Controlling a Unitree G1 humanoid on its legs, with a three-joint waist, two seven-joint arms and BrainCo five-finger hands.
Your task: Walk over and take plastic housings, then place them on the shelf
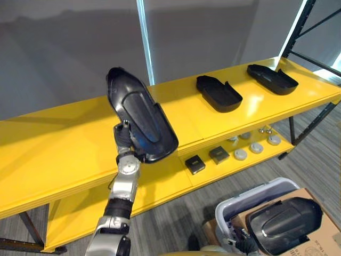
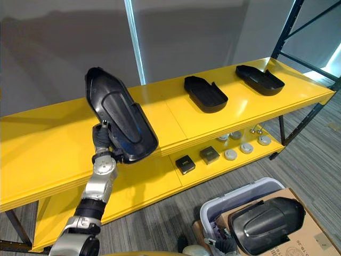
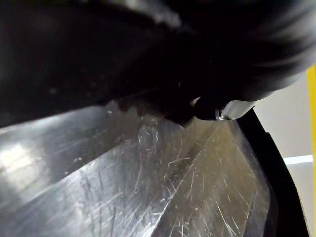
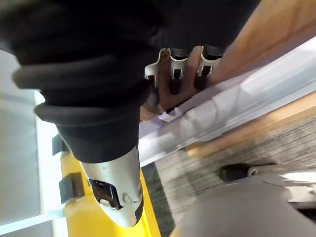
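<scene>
My left hand point(image 1: 127, 140) is raised in front of the yellow shelf point(image 1: 53, 144), shut on a long black plastic housing point(image 1: 141, 114) tilted up over the shelf's top board. The left wrist view has a dark fingertip point(image 3: 217, 111) pressed on that housing's glossy inner face point(image 3: 148, 187). Two more black housings point(image 1: 218, 93) point(image 1: 272, 79) lie on the top board to the right. At the lower right, my right hand point(image 1: 238, 244) is open at the near edge of another black housing point(image 1: 285, 223). Its fingers point(image 4: 174, 74) appear in the right wrist view.
A white bin point(image 1: 234, 205) and a cardboard box point(image 1: 326, 234) stand on the grey carpet under the right housing. The lower shelf board carries two small black boxes point(image 1: 195, 164) and several round grey parts point(image 1: 241, 154). A dark rack upright point(image 1: 298, 26) rises at the shelf's right end.
</scene>
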